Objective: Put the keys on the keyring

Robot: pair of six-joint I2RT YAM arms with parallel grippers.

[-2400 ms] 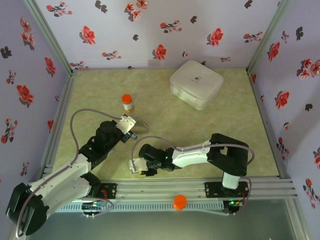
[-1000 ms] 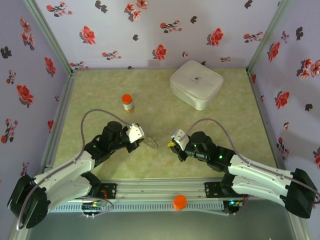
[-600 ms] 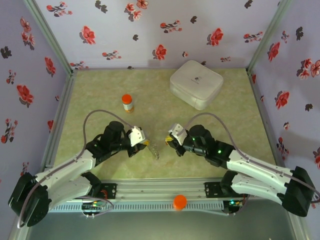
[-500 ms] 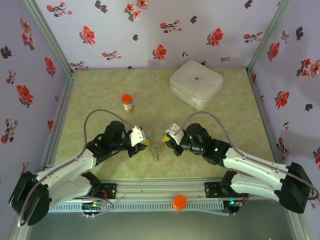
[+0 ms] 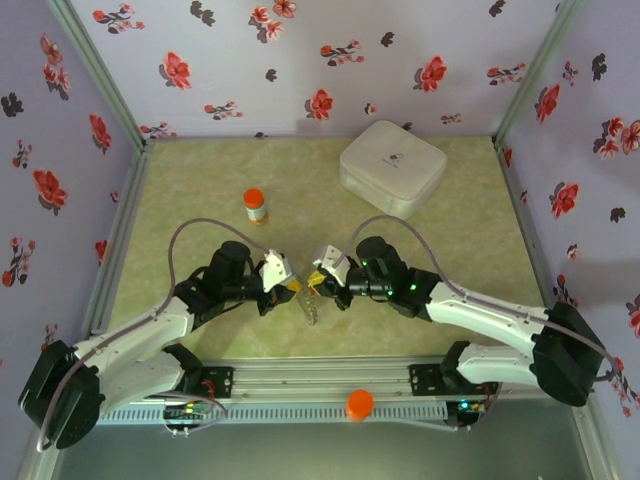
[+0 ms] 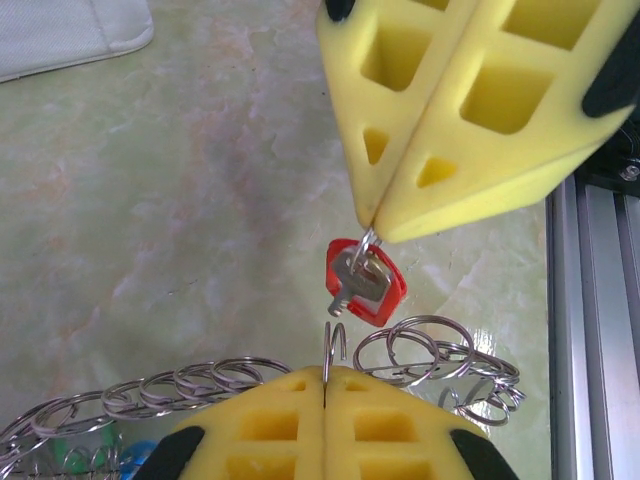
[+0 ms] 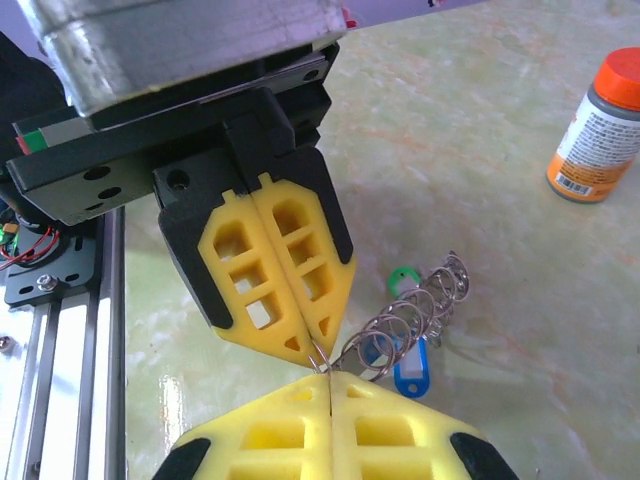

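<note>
The keyring is a springy coil of metal wire. My left gripper is shut on one upright loop of it. Directly above it my right gripper is shut on the small ring of a red-headed key, which dangles just over the pinched loop. In the right wrist view my right gripper meets the left gripper tip to tip, and the keyring trails away with a blue tag and a green tag. From the top, the left gripper and the right gripper nearly touch over the keyring.
An orange-capped bottle stands behind the left arm. A white case lies at the back right. An orange cap sits on the front rail. The aluminium rail runs close beside the grippers.
The right arm swung out from the near edge and then moved left until its gripper met the left one. The left gripper shifted right with the keyring hanging from it.
</note>
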